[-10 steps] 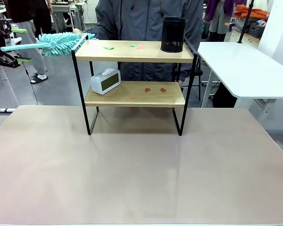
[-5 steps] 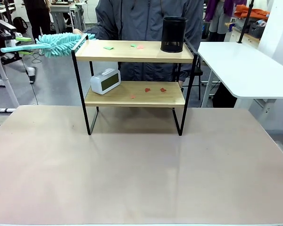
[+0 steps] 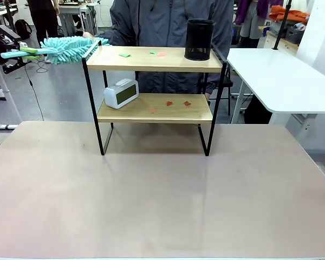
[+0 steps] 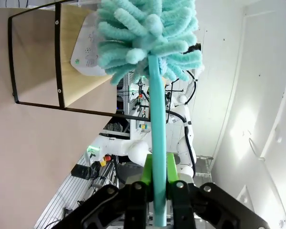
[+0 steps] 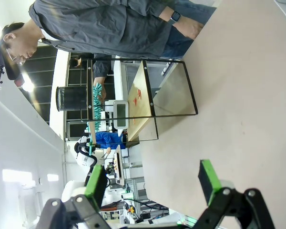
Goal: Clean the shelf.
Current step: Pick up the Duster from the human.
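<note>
We work on a wide counter (image 3: pixel 151 206) with a smooth, matte beige top. Behind it is an open workshop room with a grey floor, and a white table (image 3: pixel 281 81) stands at the far right. A person (image 3: pixel 168 21) in a dark grey jacket stands at the far side, behind the shelf (image 3: pixel 151 64).

At the far left, the left hand (image 3: pixel 27 51) is clamped on the thin turquoise handle of a duster (image 3: pixel 70 47), with a green pad pressed against each side of it. The duster's head is a bundle of soft chenille strands. It reaches the left end of the shelf's upper board; we cannot tell whether it touches.

The shelf stands upright at the far middle of the counter: two light wooden boards in a thin black metal frame. The upper board carries small green and red paper scraps (image 3: pixel 124 54) and, at its right end, a black cylindrical mesh cup (image 3: pixel 199 39). The lower board carries a white rectangular clock (image 3: pixel 121 92) at its left end, with red scraps (image 3: pixel 169 103) to the right of it.

The right hand (image 5: pixel 152 181) hovers over the counter, jaws wide apart.
</note>
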You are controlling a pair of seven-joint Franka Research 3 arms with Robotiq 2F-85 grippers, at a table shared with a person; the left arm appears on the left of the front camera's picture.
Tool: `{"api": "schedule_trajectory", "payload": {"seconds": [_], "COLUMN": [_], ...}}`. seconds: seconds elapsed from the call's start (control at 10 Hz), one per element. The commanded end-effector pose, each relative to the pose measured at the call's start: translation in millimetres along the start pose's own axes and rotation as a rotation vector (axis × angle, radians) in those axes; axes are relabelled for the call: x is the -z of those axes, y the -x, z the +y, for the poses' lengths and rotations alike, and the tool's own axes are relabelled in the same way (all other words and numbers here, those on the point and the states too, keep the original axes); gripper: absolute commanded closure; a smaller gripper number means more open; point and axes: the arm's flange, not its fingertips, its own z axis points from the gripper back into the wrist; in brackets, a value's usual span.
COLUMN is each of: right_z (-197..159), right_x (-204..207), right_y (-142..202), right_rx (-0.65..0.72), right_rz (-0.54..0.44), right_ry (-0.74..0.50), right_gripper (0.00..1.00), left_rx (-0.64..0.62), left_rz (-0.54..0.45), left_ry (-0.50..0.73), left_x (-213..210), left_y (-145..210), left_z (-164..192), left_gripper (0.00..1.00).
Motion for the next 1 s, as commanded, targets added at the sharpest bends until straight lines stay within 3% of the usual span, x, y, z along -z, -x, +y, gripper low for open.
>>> {"api": "schedule_trajectory", "payload": {"seconds": [0.0, 0.4, 0.5, 0.7, 0.9], "right_z": [0.1, 0.1, 0.1, 0.1, 0.1], "right_x": [2.3, 2.3, 2.3, 2.3, 2.3], "right_y": [-1.9, -1.9, -1.9, -1.9, -1.9], "right_rx": [-0.023, -0.023, -0.023, -0.023, -0.023], "right_rz": [-0.013, -0.013, -0.013, -0.013, -0.013], "right_ry": [-0.025, -0.025, -0.025, -0.025, -0.025], "right_gripper": [0.00, 0.00, 0.00, 0.00, 0.00], "left_rx": [0.001, 0.078, 0.137, 0.317, 0.371], "left_rz": [-0.015, -0.031, 0.003, -0.091, -0.090], "left_ry": [0.015, 0.005, -0.022, -0.182, -0.275], "left_x": [2.8, -20.8, -37.7, -73.1, -99.5], "left_y": [0.3, 21.6, 49.2, 122.3, 183.8], "left_z": [-2.7, -11.9, -19.2, -24.5, -15.2], "left_gripper": [1.00, 1.00, 1.00, 1.00, 1.00]}}
